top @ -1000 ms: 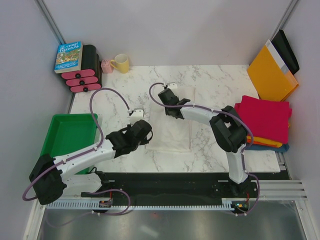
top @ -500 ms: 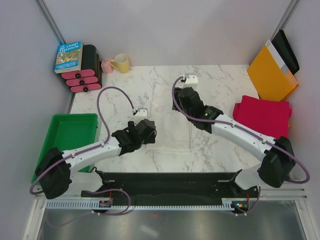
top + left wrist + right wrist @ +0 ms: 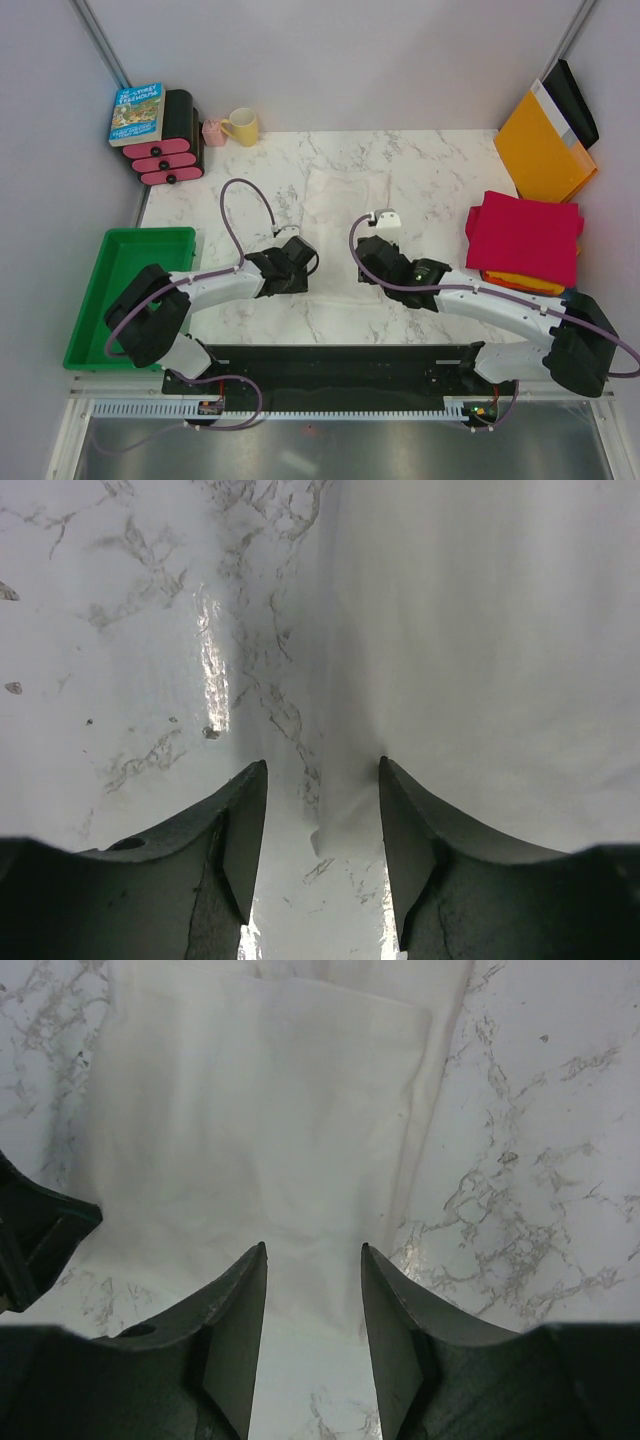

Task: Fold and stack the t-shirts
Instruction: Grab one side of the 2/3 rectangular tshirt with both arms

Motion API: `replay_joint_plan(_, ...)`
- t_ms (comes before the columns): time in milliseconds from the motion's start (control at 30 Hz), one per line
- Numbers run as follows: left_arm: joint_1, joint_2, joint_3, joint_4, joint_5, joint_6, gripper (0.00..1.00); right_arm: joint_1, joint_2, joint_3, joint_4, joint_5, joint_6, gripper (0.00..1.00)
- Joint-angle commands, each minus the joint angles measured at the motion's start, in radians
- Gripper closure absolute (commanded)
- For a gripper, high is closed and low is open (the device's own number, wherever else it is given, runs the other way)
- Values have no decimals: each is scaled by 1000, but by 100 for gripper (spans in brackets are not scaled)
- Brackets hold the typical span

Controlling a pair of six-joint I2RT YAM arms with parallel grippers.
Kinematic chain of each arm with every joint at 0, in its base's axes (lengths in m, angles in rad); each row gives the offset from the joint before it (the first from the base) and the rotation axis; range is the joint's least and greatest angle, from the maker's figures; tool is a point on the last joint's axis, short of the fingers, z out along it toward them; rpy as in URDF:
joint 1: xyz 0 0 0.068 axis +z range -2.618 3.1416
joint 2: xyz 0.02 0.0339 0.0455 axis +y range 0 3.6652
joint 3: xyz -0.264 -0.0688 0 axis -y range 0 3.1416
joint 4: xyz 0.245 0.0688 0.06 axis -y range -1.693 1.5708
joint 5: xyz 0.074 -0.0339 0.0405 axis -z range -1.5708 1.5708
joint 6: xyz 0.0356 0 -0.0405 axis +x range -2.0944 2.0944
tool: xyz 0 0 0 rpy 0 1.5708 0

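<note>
Down at the near edge of the white t-shirt (image 3: 338,205) on the worktop (image 3: 440,170), left pincer (image 3: 322,772) is released, and right pincer (image 3: 313,1252) hangs released above the shirt, both holding nothing, so a shallow pinch could snag only the top layer and wreck the fold.

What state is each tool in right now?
Left tool: open, astride the edge of the white t-shirt, gripping nothing.
Right tool: open over the same shirt, holding nothing.

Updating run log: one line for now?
white t-shirt flat | left gripper open at its left edge | right gripper open over near edge
</note>
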Motion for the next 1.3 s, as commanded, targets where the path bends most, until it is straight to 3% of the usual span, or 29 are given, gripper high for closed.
replay_joint_plan(0, 5, 9, 10, 16, 51, -65, 47, 18, -42, -20, -21, 38, 68, 50)
replay_joint_plan(300, 2, -57, -26, -22, 68, -110, 46, 28, -56, -57, -27, 32, 83, 50)
replay_joint_plan(433, 2, -39, -42, -24, 79, -127, 51, 28, -58, -62, -27, 29, 85, 51)
replay_joint_plan(567, 2, 3, -37, -20, 105, -130, 71, 27, -73, -74, -38, 27, 102, 50)
replay_joint_plan(600, 2, 10, -36, -19, 108, -130, 83, 27, -78, -78, -45, 27, 106, 50)
replay_joint_plan(667, 2, 30, -36, -20, 117, -136, 98, 27, -88, -82, -53, 27, 117, 50)
replay_joint_plan(1067, 2, 61, -39, 1, 137, -144, 98, 47, -87, -224, -55, -134, 267, 43)
replay_joint_plan(1267, 2, 60, -42, 1, 143, -141, 98, 56, -55, -283, 11, -106, 298, 37)
